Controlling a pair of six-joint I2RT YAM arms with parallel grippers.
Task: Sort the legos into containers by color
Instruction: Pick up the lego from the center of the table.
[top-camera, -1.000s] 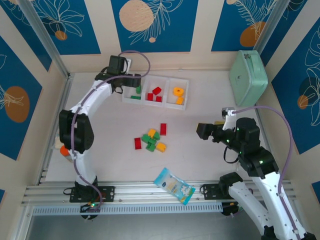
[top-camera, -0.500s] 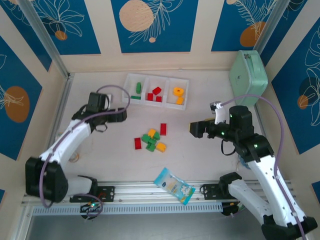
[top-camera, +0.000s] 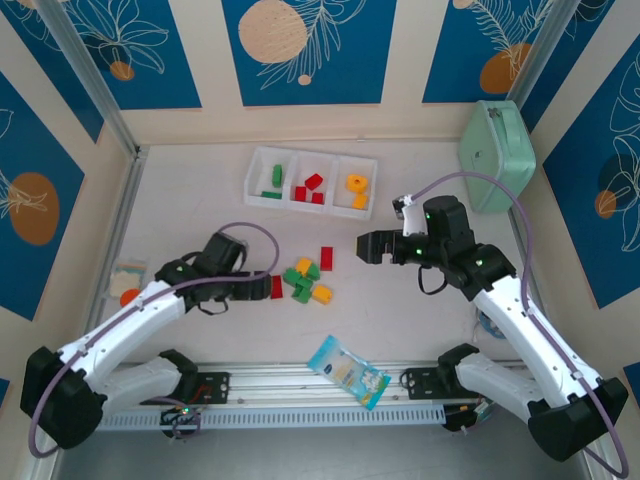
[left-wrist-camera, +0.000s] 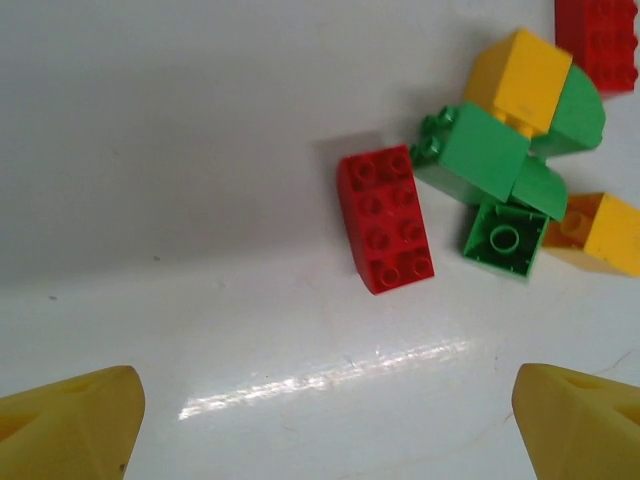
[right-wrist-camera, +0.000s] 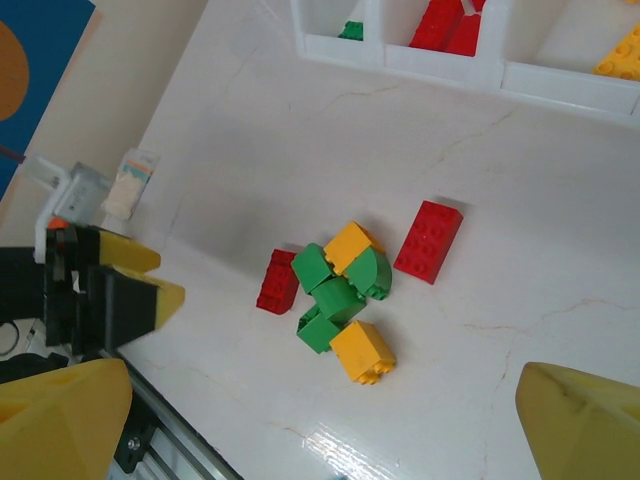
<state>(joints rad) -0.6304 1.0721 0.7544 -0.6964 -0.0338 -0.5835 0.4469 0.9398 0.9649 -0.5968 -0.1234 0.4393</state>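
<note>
On the bench (top-camera: 200, 220), loose legos (top-camera: 303, 280) cluster: two red, two yellow, about four green. The left jaws stand released beside one red; the right jaws, released, are near.

Top camera overlooks the whole table (top-camera: 200, 200) — both wrist cameras, nearer, share the loose legos (top-camera: 303, 278).

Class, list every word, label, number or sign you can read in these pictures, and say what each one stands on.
No text can be read in any view.
Snack packet: it has printing, but it is too small and blurred to read.
White sachet: nothing legible.
Legos, tray: no markings seen.
</note>
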